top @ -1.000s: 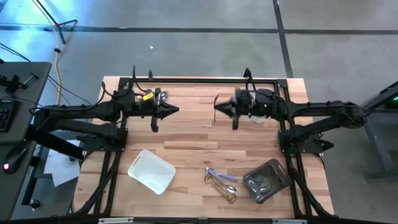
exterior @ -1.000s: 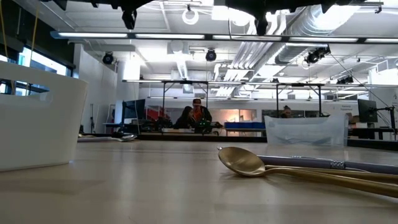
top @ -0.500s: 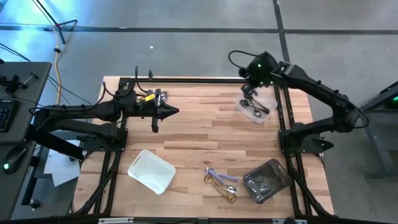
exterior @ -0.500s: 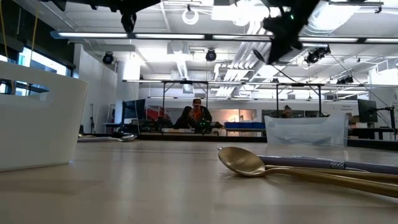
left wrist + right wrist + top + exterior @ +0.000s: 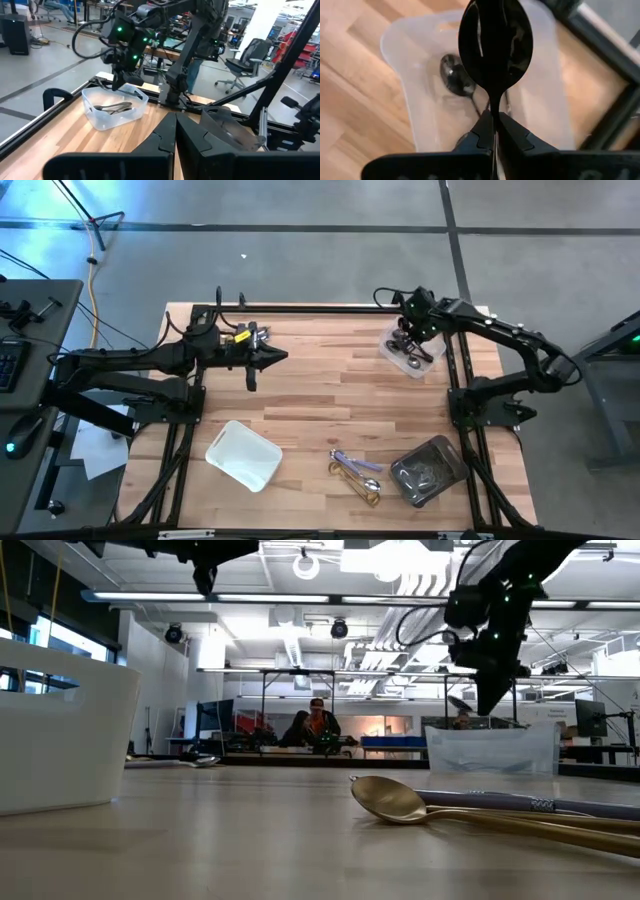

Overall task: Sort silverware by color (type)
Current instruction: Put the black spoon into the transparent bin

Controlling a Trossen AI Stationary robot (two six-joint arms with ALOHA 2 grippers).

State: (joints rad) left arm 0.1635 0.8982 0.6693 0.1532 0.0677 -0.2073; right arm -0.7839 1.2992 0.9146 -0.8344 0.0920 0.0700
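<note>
Spoons, dark ones, already lie in the clear tray (image 5: 408, 356) at the table's far right corner; the white bin (image 5: 243, 454) looks bare, the grey tray (image 5: 430, 470) holds silver pieces. Open wood (image 5: 320, 395) spreads between them. My right gripper (image 5: 405, 332) hangs over the clear tray, clamped on a black spoon (image 5: 495, 44). My left gripper (image 5: 283, 358) waits closed, mid-table. Gold and silver utensils (image 5: 356, 473) lie near the front edge.

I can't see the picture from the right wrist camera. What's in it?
A dark, shiny spoon is pinched by its handle in the right gripper, whose jaws are shut on it, bowl end pointing away from the camera. Behind it sits a clear plastic tray on the wooden table, with another dark spoon already lying inside.
</note>
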